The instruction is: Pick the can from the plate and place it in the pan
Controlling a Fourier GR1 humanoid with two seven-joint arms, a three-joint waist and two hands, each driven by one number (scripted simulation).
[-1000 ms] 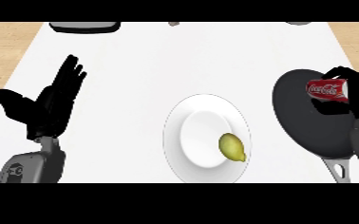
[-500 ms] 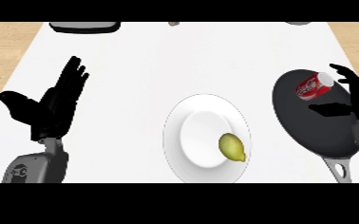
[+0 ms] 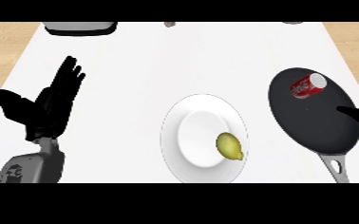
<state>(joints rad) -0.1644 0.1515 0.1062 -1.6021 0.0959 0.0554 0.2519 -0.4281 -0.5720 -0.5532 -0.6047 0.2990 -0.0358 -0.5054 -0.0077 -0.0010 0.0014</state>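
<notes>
- One can [image 3: 307, 85] now stands upright inside the black pan [image 3: 308, 123], in the upper part of its floor at the right of the frame; half a second ago black fingers were still wrapped beside it, and now it stands free with nothing touching it.
- Almost all of the right hand [image 3: 348, 111] has drawn back out of the frame; only a dark tip shows at the right edge over the pan's rim, well apart from the can; whether its fingers are straight or curled I cannot tell.
- At the left of the frame the left hand [image 3: 52, 104] rests as it did in both earlier pictures, fingers straight and upright, holding nothing.
- In the lower centre the white plate [image 3: 204, 140] carries no can; a yellow-green fruit [image 3: 229, 146] lies on its lower right part, where it was a second ago.
- Judged from how things lie, the placing looks done: can off the plate, can within the pan, hand let go; what remains is only for the right arm to finish clearing away, and the can, standing upright, is not set to roll across the pan's floor.
</notes>
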